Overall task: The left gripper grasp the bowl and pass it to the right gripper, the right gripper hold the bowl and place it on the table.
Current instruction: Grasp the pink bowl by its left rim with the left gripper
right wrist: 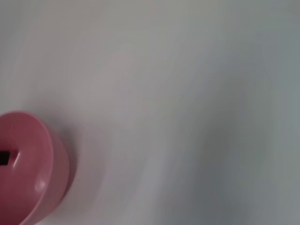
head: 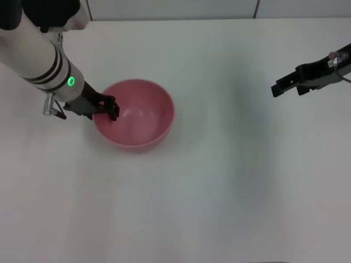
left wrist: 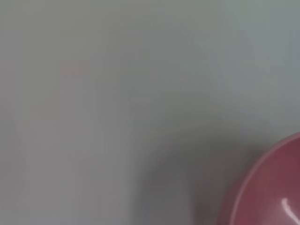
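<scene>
The pink-red bowl (head: 140,115) stands upright on the white table (head: 219,181), left of centre. My left gripper (head: 110,108) reaches down from the left onto the bowl's left rim, one finger inside and one outside, closing on the rim. The right wrist view shows the bowl (right wrist: 33,164) with a black fingertip (right wrist: 4,158) inside it. In the left wrist view only an edge of the bowl (left wrist: 272,187) shows. Far to the right of the bowl, my right gripper (head: 289,86) hangs above the table, open and empty.
The table's far edge (head: 175,18) runs along the back, with a wall behind it. Nothing else stands on the tabletop between the bowl and the right gripper.
</scene>
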Available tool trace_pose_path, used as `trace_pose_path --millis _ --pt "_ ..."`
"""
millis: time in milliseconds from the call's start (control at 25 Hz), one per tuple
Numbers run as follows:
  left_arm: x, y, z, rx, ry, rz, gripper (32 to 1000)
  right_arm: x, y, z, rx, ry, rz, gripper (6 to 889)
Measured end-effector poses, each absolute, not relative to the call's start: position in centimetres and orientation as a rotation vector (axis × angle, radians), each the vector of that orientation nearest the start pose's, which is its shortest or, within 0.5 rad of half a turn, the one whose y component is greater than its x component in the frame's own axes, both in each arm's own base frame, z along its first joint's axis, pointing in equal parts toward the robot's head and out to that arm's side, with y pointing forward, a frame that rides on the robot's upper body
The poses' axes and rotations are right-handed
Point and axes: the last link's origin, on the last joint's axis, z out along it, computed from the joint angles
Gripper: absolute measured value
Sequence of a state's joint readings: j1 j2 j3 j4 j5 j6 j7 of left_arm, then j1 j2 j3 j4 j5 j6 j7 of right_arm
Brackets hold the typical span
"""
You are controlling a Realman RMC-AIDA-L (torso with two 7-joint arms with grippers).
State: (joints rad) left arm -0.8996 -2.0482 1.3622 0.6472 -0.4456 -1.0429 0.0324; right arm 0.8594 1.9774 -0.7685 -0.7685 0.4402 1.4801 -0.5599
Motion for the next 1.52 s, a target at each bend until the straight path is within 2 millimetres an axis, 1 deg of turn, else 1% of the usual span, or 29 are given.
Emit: trace_pose_path --millis 40,400,600,800,1520 --pt "-22.25 42.53 -4.38 -2.007 -1.496 0.350 660 23.86 40.96 4.20 -2.283 1.598 -0.197 740" --pt "-22.26 42.60 -4.47 -2.008 -1.482 0.346 416 23.96 40.90 4.20 -2.281 1.601 -0.198 740" --pt "-22.24 42.56 -4.54 -2.012 -1.475 0.353 206 23.99 40.88 4.20 -2.281 1.602 -0.198 740" --pt "-22.10 42.52 -4.67 -2.022 -1.460 0.361 62 24.04 40.85 4.20 -2.280 1.603 -0.198 740" --pt "-22.02 42.47 -4.64 -2.023 -1.462 0.353 61 24.34 40.68 4.21 -2.274 1.613 -0.198 739"
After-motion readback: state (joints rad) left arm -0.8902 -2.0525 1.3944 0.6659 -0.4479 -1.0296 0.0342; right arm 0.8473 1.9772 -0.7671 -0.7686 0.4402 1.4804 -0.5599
